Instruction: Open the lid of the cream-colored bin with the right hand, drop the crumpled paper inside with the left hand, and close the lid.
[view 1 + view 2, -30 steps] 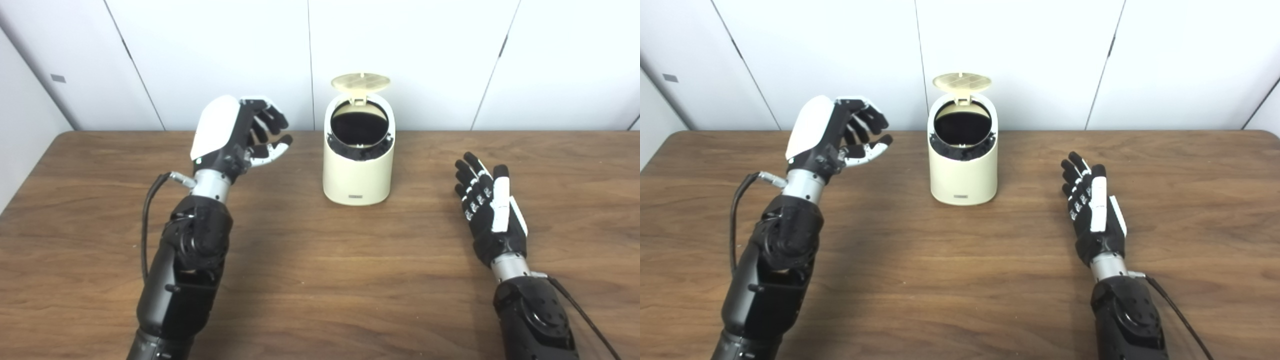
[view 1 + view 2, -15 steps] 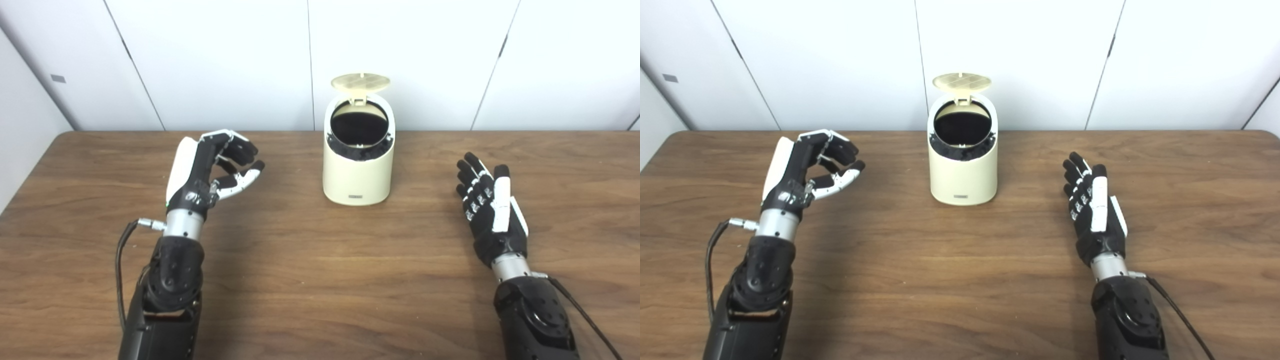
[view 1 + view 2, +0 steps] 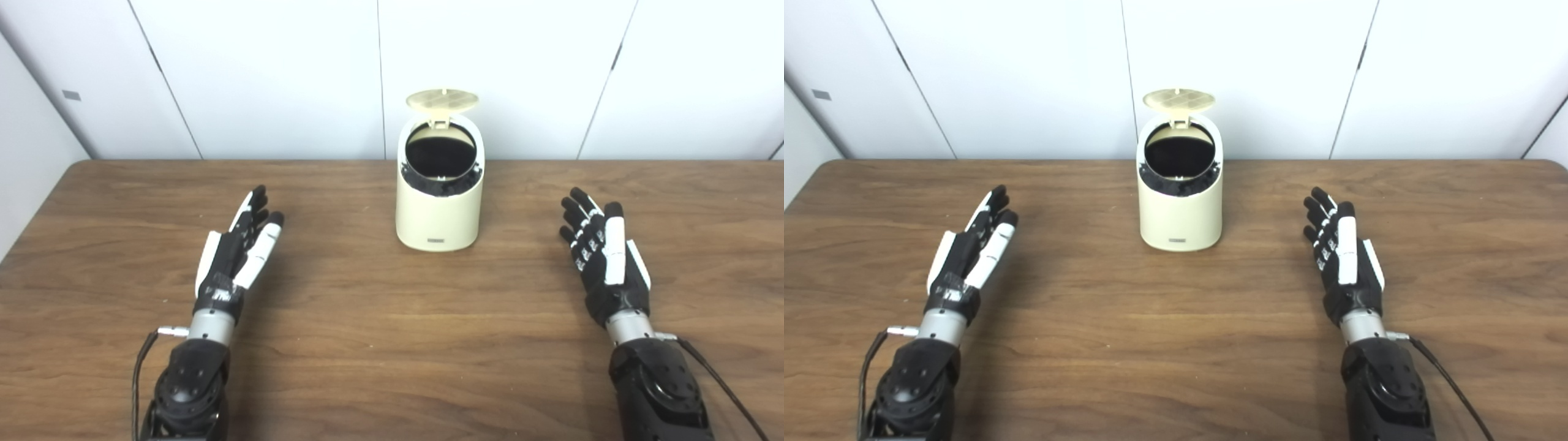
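**Bin open, both hands empty on the table**

The bin (image 3: pixel 439 202) stands upright at 12 o'clock on the table (image 3: pixel 392 343), near the far edge. Its lid (image 3: pixel 442 100) is tipped up and back at the rear of the rim, so the round mouth is uncovered; the inside is dark and nothing can be made out in it.

The left hand (image 3: pixel 234 257) lies low over the table at about 9 o'clock from the bin, well apart from it. Its fingers (image 3: pixel 255 205) are stretched out nearly straight, close together, pointing toward 1 o'clock, and they grip nothing.

The right hand (image 3: pixel 603 257) lies at about 3 o'clock from the bin, also well apart. Its fingers (image 3: pixel 579 211) are extended and a little spread, pointing toward 11 o'clock, and they too grip nothing.

No crumpled paper shows on the table or in either hand; whether it is in the bin cannot be told.
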